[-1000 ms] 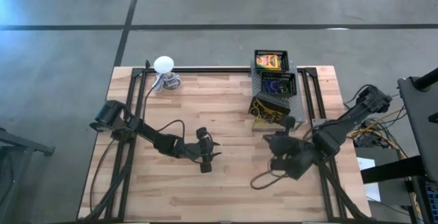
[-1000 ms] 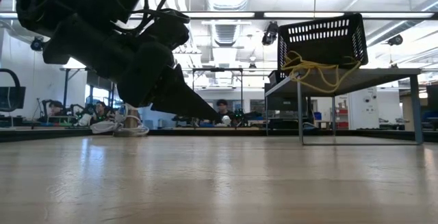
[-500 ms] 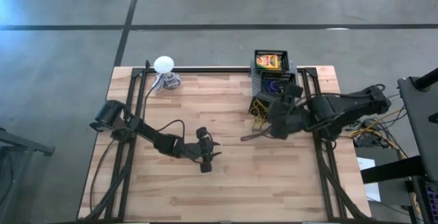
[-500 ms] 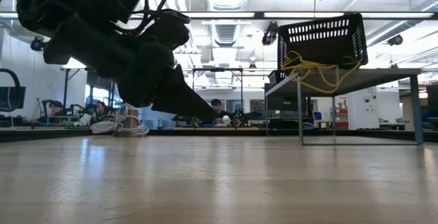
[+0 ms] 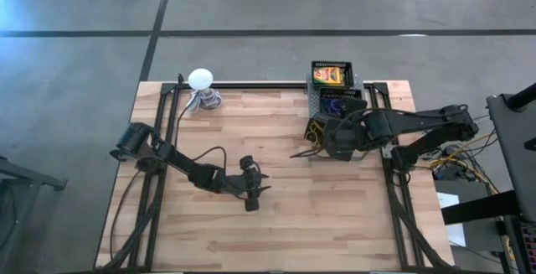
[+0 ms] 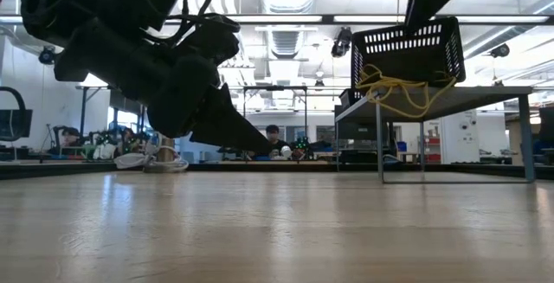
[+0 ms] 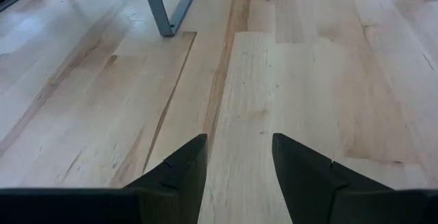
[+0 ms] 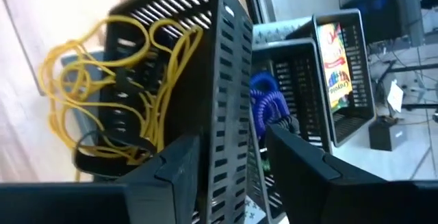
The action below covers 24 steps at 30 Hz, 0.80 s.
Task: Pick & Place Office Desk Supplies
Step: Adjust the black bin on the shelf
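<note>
Resting low over the bare wooden desk (image 5: 276, 224) at centre-left, the left gripper (image 5: 255, 188) waits w/ its jaws parted narrowly on nothing; its wrist view shows only planks betw. the two dark fingers (image 7: 179, 175). At the desk's far-left corner stands a white ball-topped object (image 5: 201, 79) on a grey coiled base. Further right, the right gripper (image 5: 328, 140) hangs over the nearest of three black mesh baskets (image 8: 222, 80) lined up along the right edge, on a raised stand. Its jaws are apart and hold nothing. Yellow rubber bands (image 8: 109, 80) lie tangled in that nearest basket, spilling over its wall just ahead of the fingers and to one side of the gap betw. them. A blue coiled ring (image 8: 261, 101) sits in the middle basket; a yellow-and-green box (image 8: 340, 46) lies in the far one. Low view: bands drape over the stand's top beneath the basket, w/ the right arm above it.
</note>
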{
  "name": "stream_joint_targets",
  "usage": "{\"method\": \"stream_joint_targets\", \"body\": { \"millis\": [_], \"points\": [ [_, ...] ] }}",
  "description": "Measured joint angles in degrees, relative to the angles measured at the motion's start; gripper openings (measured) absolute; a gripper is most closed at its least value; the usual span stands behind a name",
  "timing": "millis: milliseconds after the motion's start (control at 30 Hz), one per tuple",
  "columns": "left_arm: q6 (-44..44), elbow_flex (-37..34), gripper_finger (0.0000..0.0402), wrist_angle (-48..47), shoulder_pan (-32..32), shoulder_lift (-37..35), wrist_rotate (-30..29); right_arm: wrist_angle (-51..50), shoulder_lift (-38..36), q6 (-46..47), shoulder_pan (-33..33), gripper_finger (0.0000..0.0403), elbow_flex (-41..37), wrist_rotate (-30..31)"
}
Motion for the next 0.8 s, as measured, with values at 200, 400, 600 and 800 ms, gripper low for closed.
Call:
{"method": "stream_joint_targets", "body": {
  "millis": [200, 400, 600, 800],
  "points": [
    [-0.02, 0.0, 0.0168, -0.01, 0.0, 0.0, 0.0, -0.01, -0.42, -0.09, -0.83, 0.0096, -1.79, -0.56],
    [-0.26, 0.0, 0.0168, 0.0, 0.0, 0.0, 0.02, 0.1, -0.38, -0.57, -2.36, 0.0017, -1.79, -2.59],
    [-0.36, 0.0, 0.0168, 0.01, 0.0, 0.0, 0.02, 0.13, -0.49, -1.8, -5.91, 0.0011, -1.79, -7.52],
    [-0.43, 0.0, 0.0168, 0.01, 0.0, 0.0, 0.02, 1.44, -0.61, -5.13, -9.94, 0.001, -1.79, -14.26]
  ]
}}
